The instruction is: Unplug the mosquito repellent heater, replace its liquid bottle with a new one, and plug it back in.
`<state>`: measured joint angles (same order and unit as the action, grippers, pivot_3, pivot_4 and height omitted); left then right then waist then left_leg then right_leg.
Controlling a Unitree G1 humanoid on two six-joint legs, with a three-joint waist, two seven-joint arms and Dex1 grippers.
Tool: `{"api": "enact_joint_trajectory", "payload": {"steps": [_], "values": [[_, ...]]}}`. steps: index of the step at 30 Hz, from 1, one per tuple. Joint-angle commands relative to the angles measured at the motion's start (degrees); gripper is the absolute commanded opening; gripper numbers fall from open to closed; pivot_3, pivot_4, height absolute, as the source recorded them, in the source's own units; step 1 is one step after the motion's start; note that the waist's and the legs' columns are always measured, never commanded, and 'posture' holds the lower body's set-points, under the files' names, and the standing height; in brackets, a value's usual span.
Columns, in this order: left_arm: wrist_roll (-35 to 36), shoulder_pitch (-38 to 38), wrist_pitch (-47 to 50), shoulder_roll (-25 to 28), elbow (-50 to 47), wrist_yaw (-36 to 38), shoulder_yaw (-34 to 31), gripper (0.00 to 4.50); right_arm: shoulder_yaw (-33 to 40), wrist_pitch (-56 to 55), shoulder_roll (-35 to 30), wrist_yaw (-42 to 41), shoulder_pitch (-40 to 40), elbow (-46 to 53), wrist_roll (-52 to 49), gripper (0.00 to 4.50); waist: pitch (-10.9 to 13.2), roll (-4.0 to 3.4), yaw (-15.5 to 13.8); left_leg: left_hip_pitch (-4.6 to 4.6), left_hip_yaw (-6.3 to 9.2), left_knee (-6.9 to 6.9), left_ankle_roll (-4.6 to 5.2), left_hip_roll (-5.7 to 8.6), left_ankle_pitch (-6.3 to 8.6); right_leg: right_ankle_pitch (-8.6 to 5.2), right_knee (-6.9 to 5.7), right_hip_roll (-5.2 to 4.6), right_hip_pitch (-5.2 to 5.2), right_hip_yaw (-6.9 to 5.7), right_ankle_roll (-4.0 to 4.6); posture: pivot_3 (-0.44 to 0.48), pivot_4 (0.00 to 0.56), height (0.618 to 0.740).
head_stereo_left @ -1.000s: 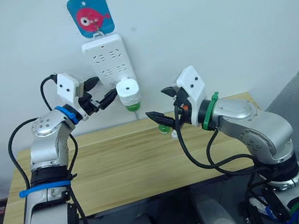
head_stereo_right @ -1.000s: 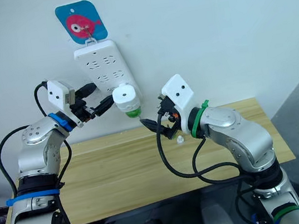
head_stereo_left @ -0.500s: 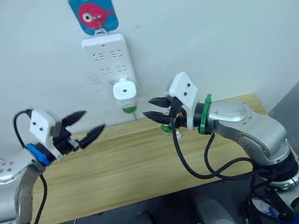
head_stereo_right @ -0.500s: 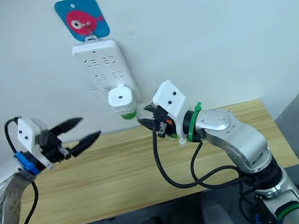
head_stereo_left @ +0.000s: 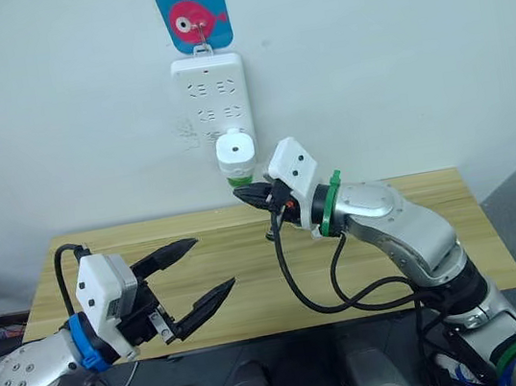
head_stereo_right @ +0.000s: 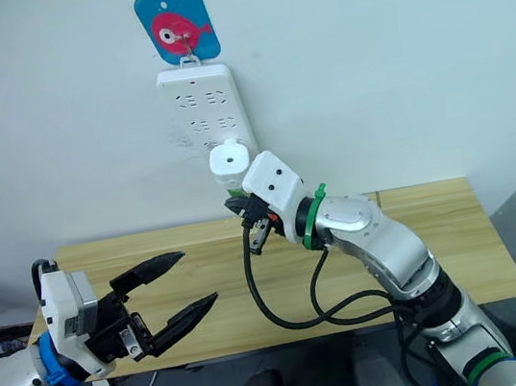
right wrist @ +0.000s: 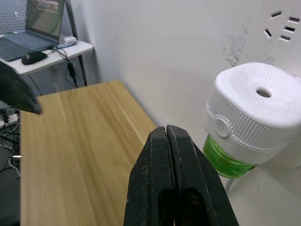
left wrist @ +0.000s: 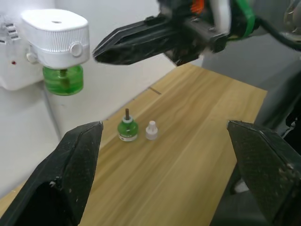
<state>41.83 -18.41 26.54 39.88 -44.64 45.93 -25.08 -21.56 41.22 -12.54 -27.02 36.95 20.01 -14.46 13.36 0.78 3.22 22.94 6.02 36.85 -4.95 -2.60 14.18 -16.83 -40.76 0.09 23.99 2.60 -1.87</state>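
The white mosquito repellent heater (head_stereo_left: 235, 151) is plugged into the power strip, with its green liquid bottle (head_stereo_left: 240, 180) screwed in underneath. My right gripper (head_stereo_left: 245, 196) is shut with nothing in it, its tips just below and beside that bottle (right wrist: 225, 161). My left gripper (head_stereo_left: 212, 263) is wide open and empty, over the table's near left part and far from the heater. In the left wrist view a small green bottle (left wrist: 127, 130) with a wick stands on the table beside a white cap (left wrist: 150, 130).
The long white power strip (head_stereo_left: 210, 88) hangs on the wall from a blue fish hook (head_stereo_left: 194, 15). The wooden table (head_stereo_left: 421, 246) stands against the wall. A side desk with a laptop (right wrist: 41, 16) and mouse lies beyond the table's end.
My left gripper has left the heater, moved level toward the table's front and opened wider. My right gripper has shut and moved up to the heater's bottle. The camera has also shifted.
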Motion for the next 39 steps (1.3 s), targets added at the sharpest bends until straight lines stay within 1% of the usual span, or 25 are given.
{"api": "enact_joint_trajectory", "payload": {"steps": [1, 7, 19, 23, 27, 29, 32, 36, 38, 39], "values": [[-1.2, -0.11, -2.05, -0.29, -1.3, -0.92, -0.39, 4.5, 0.5, -2.01, 1.28, 1.01, 1.67, -0.55, 1.85, 0.02, -0.01, 0.01, -0.03, 0.01, 0.0, 0.0, 0.0, 0.0, 0.0, 0.0, 0.0, 0.0, 0.0, -0.01, 0.0, 0.01, 0.172, 0.725], [-3.01, 0.45, -2.92, -0.11, -0.03, -0.83, 0.62, 4.5, 1.34, -2.26, 2.95, 2.81, 2.42, -2.96, 3.98, 0.02, -0.01, 0.01, -0.03, 0.01, 0.0, -0.01, 0.0, 0.0, 0.0, 0.0, 0.0, 0.0, 0.01, -0.01, 0.0, 0.011, 0.172, 0.725], [-4.47, 2.77, -3.56, 0.12, 1.85, -0.59, 2.46, 4.5, 3.7, -3.09, 5.36, 6.14, 2.91, -6.22, 6.15, 0.02, -0.01, 0.01, -0.01, 0.0, 0.0, 0.0, 0.0, 0.0, 0.0, 0.0, -0.02, 0.01, 0.01, -0.01, 0.01, 0.01, 0.173, 0.725], [-4.65, 2.95, -3.53, -0.05, 1.97, -0.57, 2.59, 4.5, 6.14, -2.4, 7.04, 8.81, 3.11, -7.32, 6.29, 0.02, -0.01, 0.01, -0.01, 0.0, 0.01, 0.01, -0.01, 0.0, -0.01, 0.01, -0.05, 0.01, 0.01, -0.01, 0.01, 0.011, 0.174, 0.725], [-4.79, 2.88, -3.57, -0.23, 2.0, -0.58, 2.75, 4.5, 7.73, -0.98, 7.54, 9.37, 3.31, -7.29, 5.98, 0.02, -0.01, 0.01, -0.06, -0.01, 0.04, 0.03, -0.07, 0.0, -0.05, 0.02, -0.1, 0.02, 0.01, -0.02, 0.03, 0.008, 0.175, 0.725], [-5.03, 2.95, -3.76, -0.42, 2.39, -0.58, 2.92, 4.5, 7.87, 1.13, 7.07, 6.85, 3.04, -5.55, 3.64, 0.02, -0.01, 0.01, -0.28, -0.01, 0.06, 0.05, -0.12, 0.0, -0.08, 0.03, -0.1, 0.02, 0.0, -0.04, 0.04, 0.004, 0.175, 0.725], [-5.33, 3.36, -3.99, -0.44, 3.96, -0.44, 2.92, 4.5, 6.52, 3.31, 4.96, 0.65, 1.73, -0.13, -1.05, 0.02, -0.01, 0.01, -0.52, 0.0, 0.05, 0.07, -0.16, 0.01, -0.1, 0.03, -0.09, 0.02, -0.01, -0.03, 0.05, -0.004, 0.171, 0.725], [-6.71, 4.7, -5.06, 0.5, 7.92, 0.32, 2.68, 4.5, 5.37, 5.18, 0.21, -3.55, -0.5, 5.81, -3.65, 0.02, -0.03, 0.02, -0.31, 0.01, 0.05, -0.01, -0.15, 0.0, -0.09, 0.03, -0.06, 0.02, 0.01, -0.05, 0.05, -0.01, 0.163, 0.725], [-9.09, 5.3, -6.49, 2.13, 10.84, 1.93, 2.9, 4.5, 5.73, 5.82, -3.68, -6.62, -1.55, 8.95, -5.24, 0.02, -0.04, 0.03, -0.18, 0.01, 0.05, -0.08, -0.14, -0.01, -0.09, 0.03, -0.05, 0.02, 0.04, -0.06, 0.06, -0.014, 0.153, 0.725], [-10.1, 5.61, -7.2, 3.23, 12.54, 3.14, 2.76, 4.5, 6.61, 6.12, -5.65, -7.94, -2.03, 10.46, -6.02, 0.18, -0.04, 0.03, -0.13, 0.02, 0.05, -0.1, -0.15, -0.01, -0.09, 0.03, -0.05, 0.03, 0.05, -0.07, 0.07, -0.016, 0.15, 0.725]]}}
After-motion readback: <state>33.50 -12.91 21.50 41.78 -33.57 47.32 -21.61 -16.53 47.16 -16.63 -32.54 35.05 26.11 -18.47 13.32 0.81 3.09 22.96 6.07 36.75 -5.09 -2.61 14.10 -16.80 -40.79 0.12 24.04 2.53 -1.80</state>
